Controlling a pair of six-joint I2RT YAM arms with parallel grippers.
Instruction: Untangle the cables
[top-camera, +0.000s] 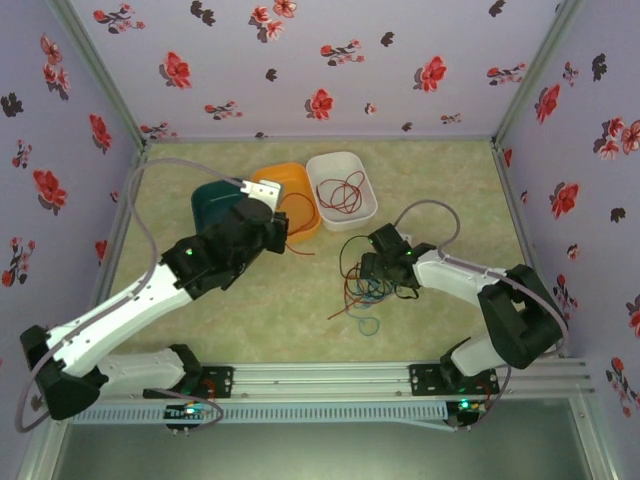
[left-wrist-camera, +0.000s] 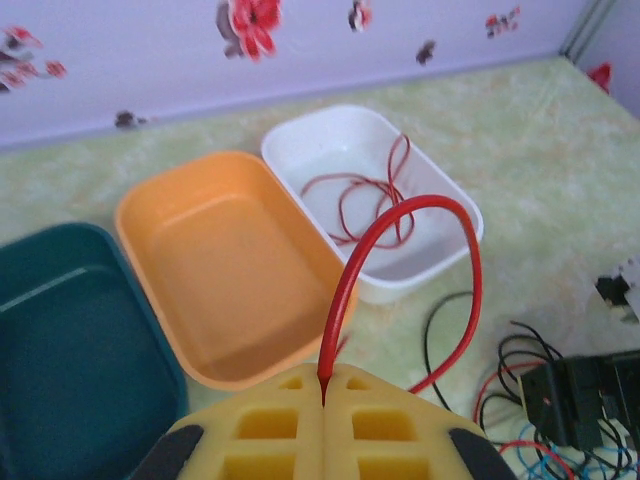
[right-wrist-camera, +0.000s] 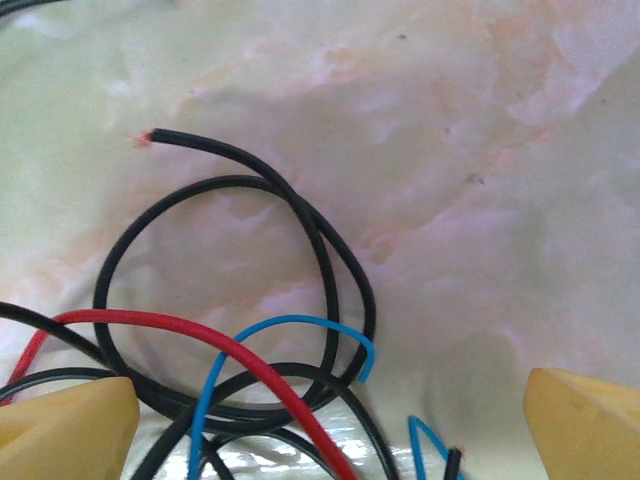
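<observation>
Left gripper (left-wrist-camera: 323, 392), bottom of frame, pinches a red cable (left-wrist-camera: 430, 199); another red wire (left-wrist-camera: 345, 185) already lies in the white tray (left-wrist-camera: 345, 110). Right gripper (right-wrist-camera: 328, 420) gapes over the unsorted tangle (top-camera: 365, 285).

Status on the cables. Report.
Left gripper shut on a red cable. Right gripper open, low over the black, red, blue tangle. Another red cable in the white bin. Nothing in the way.
</observation>
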